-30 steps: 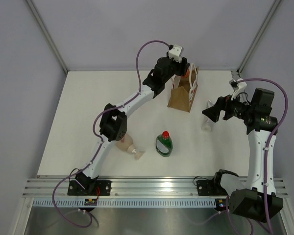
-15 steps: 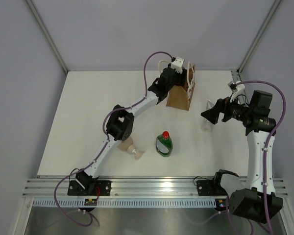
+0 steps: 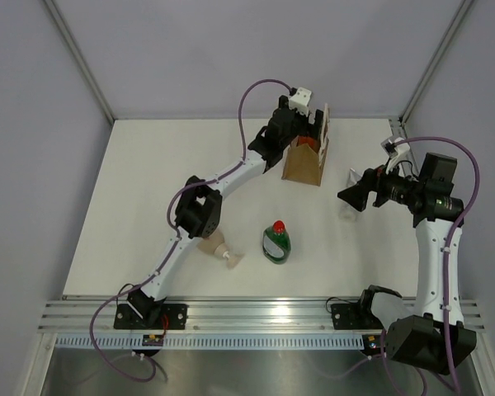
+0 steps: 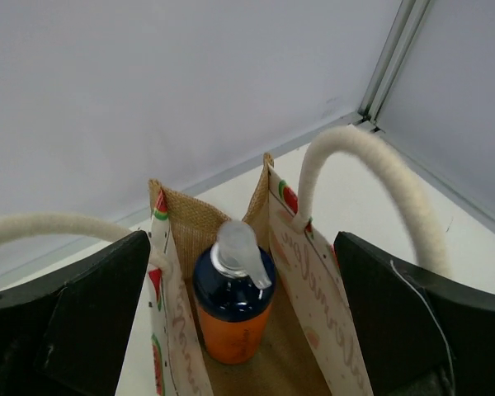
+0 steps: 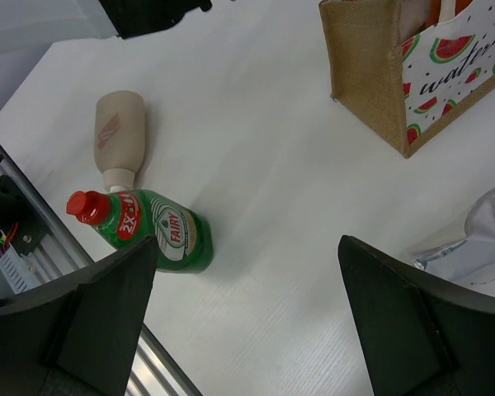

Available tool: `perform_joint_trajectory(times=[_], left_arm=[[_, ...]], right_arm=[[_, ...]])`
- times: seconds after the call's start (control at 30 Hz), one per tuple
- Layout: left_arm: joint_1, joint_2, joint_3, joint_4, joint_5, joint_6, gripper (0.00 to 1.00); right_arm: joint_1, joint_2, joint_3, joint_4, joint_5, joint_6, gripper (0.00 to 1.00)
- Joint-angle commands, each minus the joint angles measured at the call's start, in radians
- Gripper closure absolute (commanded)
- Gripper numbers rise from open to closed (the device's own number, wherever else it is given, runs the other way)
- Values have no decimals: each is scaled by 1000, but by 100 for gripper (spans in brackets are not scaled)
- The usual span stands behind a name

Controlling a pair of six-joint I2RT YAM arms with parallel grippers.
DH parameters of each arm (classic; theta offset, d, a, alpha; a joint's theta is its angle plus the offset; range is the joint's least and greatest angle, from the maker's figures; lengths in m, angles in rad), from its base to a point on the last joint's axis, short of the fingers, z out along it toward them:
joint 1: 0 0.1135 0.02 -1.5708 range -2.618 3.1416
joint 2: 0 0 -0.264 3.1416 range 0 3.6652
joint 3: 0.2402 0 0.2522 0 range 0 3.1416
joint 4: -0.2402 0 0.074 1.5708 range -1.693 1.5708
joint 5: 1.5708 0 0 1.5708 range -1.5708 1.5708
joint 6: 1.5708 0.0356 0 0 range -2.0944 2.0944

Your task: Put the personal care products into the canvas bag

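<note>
The canvas bag [image 3: 304,165] stands upright at the back of the table. My left gripper [image 4: 239,241] hangs open over it, one finger outside each printed side wall [image 4: 313,285]. The orange bottle [image 4: 231,326] with its blue top stands free inside the bag, touching neither finger. The green bottle with a red cap [image 3: 275,242] and the beige pump bottle [image 3: 223,250] lie near the middle front. The silver tube [image 3: 349,202] lies right of the bag. My right gripper [image 3: 355,191] hovers open above the table beside the tube [image 5: 470,235], holding nothing.
The bag's cream handles [image 4: 363,157] arch up between and beside my left fingers. Grey walls close the table at the back and both sides. A metal rail [image 3: 256,313] runs along the near edge. The left arm's elbow [image 3: 198,216] hangs above the beige bottle.
The left gripper has lowered onto the bag with the orange bottle and opened, leaving the bottle standing inside. The right arm has barely moved.
</note>
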Motion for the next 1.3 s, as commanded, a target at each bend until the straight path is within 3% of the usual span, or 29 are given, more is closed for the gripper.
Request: perform_joint_trajectory(times=[0.0,0.13,0.27,0.47,0.6,0.87,0.97,1.17,1.27], left_arm=[[3,-186,-22,74,3,22,1],[10,-316,-93,36,17,39,1],[10,-451,-217,-7,43,38,1],[7,-784,-629,35,61,-19,1],[9,-1005,-856,-13,57,-36,1],[10,-1399,-1284,-138,75,-120,1],[10,-1545,-1485,-142,77,-178,1],[10,-1768,-1679,-175,46,-323,1],[10,-1838,-1774,-155,39,-401,1]], right_arm=[[0,31,43,-52,-17,-74,1],[-1,76,86,-100,-3,-90,1],[-1,113,69,-19,67,93,1],[-1,176,46,110,500,426,3],[0,234,42,119,745,511,2],[-1,399,37,184,718,545,2],[0,574,95,172,729,563,2],[0,841,288,72,761,545,3],[0,886,334,82,772,540,4]])
